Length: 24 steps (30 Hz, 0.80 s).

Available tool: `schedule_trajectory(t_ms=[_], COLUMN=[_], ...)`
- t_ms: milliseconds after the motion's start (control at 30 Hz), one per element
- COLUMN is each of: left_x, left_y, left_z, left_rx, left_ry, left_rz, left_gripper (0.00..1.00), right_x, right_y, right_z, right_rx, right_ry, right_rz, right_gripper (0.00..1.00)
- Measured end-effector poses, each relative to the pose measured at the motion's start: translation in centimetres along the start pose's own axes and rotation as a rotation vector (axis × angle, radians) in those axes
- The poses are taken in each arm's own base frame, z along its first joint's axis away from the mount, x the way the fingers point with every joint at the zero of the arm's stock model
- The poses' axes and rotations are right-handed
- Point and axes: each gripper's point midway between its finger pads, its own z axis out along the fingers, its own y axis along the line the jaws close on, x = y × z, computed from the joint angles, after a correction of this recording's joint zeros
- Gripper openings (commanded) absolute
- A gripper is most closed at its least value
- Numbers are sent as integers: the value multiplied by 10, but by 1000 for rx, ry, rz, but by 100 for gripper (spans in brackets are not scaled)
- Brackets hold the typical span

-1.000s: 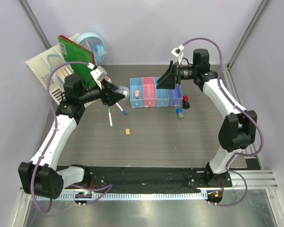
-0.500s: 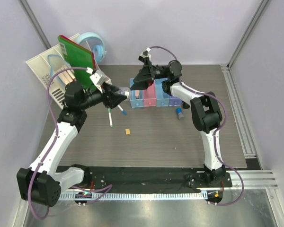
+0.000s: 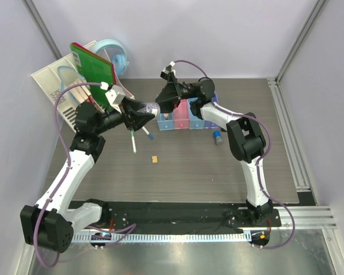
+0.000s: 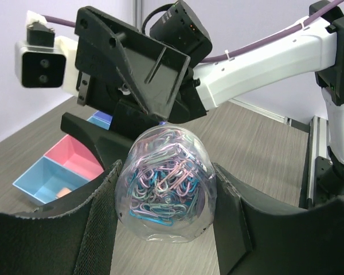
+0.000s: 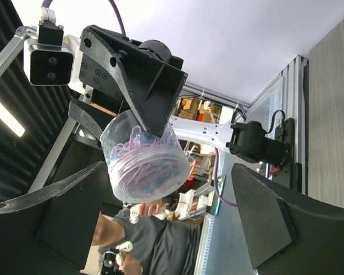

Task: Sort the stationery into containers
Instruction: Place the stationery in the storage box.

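Observation:
My left gripper is shut on a clear round tub of coloured paper clips, held above the table just left of the containers. My right gripper stands open, facing the tub from the other side. Its wide-apart fingers are off the tub. Two white pens and a small orange block lie on the table below. A blue-grey cylinder lies in front of the bins' right end. A small pinkish piece lies in the light-blue bin.
A white slotted organizer with a green book and a pair of light-blue headphones fills the back left corner. The right arm stretches over the bins' right end. Walls close in on both sides.
The right arm has swung left from over the right-hand bins to meet the left gripper. The left gripper has come up a little with the tub. Right jaws stayed wide.

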Motion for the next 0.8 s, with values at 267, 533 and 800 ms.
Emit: schedule_trajectory(t_ms=[267,533,800], left_x=[8,1,2], left_y=[-4,-8,-9], left_z=[1,2,4], left_rx=[28,57,63], left_ry=[-19,-47,-47], left_rz=[3,50,55], left_gripper=[0,0,0], right_x=[14,21,26], right_y=[13,27,29], right_z=[17,18,17], right_rx=[-21,-26,-22], right_ry=[28,32,33], right_rz=[9,-11,-14], right_gripper=[73,79,81])
